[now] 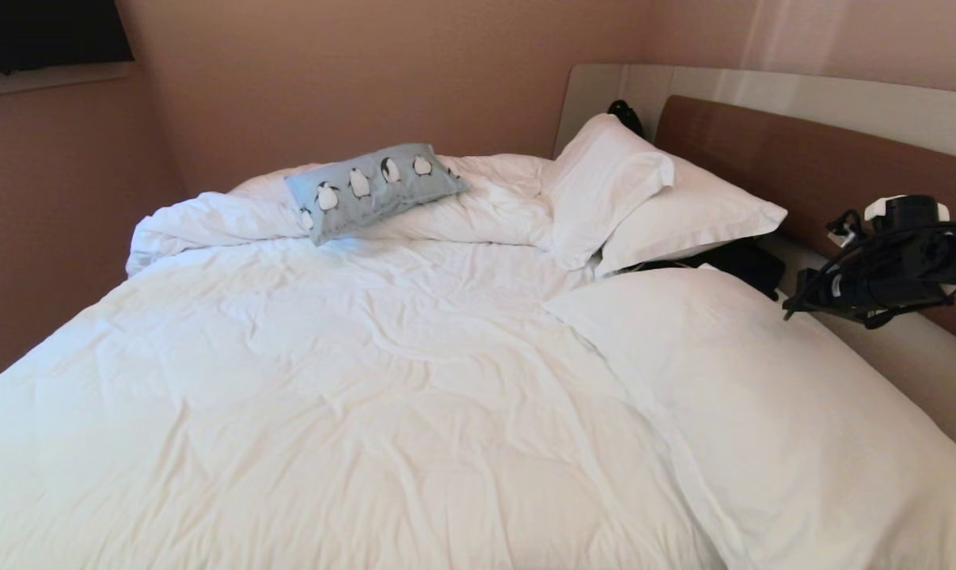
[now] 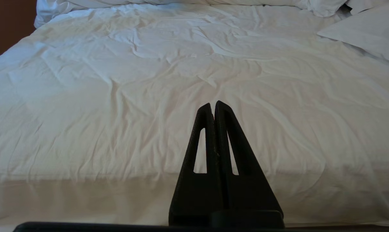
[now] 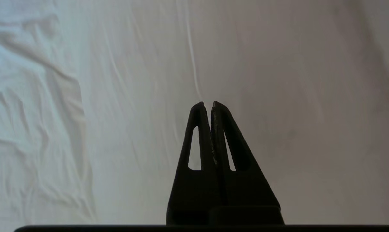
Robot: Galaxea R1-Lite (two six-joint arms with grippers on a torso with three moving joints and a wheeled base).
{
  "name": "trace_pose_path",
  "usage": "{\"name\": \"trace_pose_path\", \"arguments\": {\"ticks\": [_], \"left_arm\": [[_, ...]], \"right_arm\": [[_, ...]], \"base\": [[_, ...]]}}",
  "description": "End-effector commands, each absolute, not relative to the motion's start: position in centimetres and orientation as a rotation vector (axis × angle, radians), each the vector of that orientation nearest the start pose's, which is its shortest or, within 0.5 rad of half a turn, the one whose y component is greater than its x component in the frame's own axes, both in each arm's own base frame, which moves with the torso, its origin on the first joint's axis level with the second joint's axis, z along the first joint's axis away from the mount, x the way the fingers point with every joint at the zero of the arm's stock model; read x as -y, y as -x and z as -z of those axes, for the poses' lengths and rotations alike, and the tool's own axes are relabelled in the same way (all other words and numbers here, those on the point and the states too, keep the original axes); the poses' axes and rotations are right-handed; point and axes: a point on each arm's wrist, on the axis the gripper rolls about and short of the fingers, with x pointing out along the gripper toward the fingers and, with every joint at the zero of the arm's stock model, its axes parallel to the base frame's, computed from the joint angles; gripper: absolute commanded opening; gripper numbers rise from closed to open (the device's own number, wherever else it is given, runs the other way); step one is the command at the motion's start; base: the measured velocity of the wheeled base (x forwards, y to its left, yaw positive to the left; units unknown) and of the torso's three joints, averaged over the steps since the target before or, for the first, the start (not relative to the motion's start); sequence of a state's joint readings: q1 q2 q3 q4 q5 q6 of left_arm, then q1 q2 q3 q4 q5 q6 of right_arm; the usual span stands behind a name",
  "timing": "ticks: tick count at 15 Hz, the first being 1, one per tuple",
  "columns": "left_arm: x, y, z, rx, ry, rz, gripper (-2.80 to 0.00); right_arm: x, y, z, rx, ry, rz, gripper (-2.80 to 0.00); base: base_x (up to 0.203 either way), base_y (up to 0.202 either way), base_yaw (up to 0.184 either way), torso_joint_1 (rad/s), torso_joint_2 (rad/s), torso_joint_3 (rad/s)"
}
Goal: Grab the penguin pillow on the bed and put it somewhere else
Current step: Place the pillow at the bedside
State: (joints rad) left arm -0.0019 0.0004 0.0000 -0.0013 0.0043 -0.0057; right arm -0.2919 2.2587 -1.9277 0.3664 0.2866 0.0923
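The penguin pillow (image 1: 375, 190), light blue with a row of black-and-white penguins, lies on the bunched duvet at the far side of the bed (image 1: 351, 372). My right arm (image 1: 882, 269) reaches in from the right edge, above the bed's right side and far from the penguin pillow. Its gripper (image 3: 210, 104) is shut and empty, with only plain white fabric ahead of it. My left gripper (image 2: 213, 104) is also shut and empty, parked low by the bed's near edge and facing across the duvet (image 2: 168, 71). Neither wrist view shows the penguin pillow.
Two white pillows (image 1: 612, 182) (image 1: 699, 214) lean against the brown headboard (image 1: 810, 158). A larger white pillow (image 1: 763, 396) lies at the near right. A dark object (image 1: 743, 261) sits between the pillows. Walls close in the far and left sides (image 1: 51, 206).
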Motion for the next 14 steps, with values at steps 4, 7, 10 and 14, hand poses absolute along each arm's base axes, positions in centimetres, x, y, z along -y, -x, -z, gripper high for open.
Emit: {"name": "trace_pose_path", "arguments": {"ticks": [4,7,10,14], "left_arm": [[0.0,2.3,-7.6,0.001,0.006,-0.003,-2.8],[0.0,2.3,-7.6,0.0,0.006,-0.003,-2.8],[0.0,2.3,-7.6,0.001,0.006,-0.003,-2.8],[0.0,2.3,-7.6,0.0,0.006,-0.003,-2.8]], "right_arm": [[12.2,-42.8,-16.4,-0.857,-0.34,0.043,0.0],[12.2,-42.7,-16.6,-0.851,-0.333,0.049,0.0],[12.4,-42.8,-16.4,-0.847,-0.327,0.067,0.0],[13.9,-43.0,-16.4,-0.795,-0.321,0.105,0.0]], "base": [[0.0,0.0,0.0,0.0,0.0,0.0],[0.0,0.0,0.0,0.0,0.0,0.0],[0.0,0.0,0.0,0.0,0.0,0.0],[0.0,0.0,0.0,0.0,0.0,0.0]]}}
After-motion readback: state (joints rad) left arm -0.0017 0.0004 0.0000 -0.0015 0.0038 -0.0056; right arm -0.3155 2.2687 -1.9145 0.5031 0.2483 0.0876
